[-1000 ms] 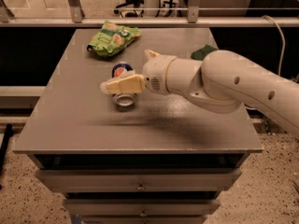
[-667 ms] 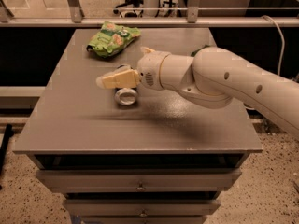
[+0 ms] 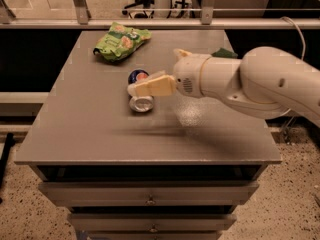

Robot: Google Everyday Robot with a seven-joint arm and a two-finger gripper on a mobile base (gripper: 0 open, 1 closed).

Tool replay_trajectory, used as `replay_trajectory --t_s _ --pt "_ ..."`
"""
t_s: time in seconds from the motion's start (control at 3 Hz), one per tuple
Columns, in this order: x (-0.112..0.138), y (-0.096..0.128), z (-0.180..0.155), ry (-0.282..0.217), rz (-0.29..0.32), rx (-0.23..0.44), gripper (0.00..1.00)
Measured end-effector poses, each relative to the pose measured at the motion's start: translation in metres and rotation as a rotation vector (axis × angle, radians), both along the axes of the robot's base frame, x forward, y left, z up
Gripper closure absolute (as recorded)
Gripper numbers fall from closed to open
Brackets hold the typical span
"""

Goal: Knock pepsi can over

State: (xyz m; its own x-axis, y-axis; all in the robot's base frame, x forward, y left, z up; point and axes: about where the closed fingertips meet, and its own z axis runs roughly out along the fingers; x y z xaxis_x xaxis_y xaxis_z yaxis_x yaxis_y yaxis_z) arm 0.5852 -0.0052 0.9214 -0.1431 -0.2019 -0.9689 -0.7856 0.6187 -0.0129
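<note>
The pepsi can lies on its side near the middle of the grey table. Its silver end points toward the camera and its dark blue body with the logo points away. My gripper reaches in from the right on a thick white arm. It sits just above the can and covers the can's middle.
A green crinkled snack bag lies at the back left of the table. A dark green object shows behind the arm at the back right. A metal railing runs behind the table. Drawers are below the front edge.
The gripper swung left past the can, then came back right and now sits over it. The can lies on its side in about the same place throughout.
</note>
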Motion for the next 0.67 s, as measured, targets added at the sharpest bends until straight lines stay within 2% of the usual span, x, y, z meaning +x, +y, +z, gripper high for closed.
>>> replay_trajectory --t_s 0.33,0.67 --pt "-0.018 -0.04 0.012 -0.014 0.023 -0.019 0.0" --pt "-0.042 -0.084 0.018 -0.006 0.047 -0.014 0.0"
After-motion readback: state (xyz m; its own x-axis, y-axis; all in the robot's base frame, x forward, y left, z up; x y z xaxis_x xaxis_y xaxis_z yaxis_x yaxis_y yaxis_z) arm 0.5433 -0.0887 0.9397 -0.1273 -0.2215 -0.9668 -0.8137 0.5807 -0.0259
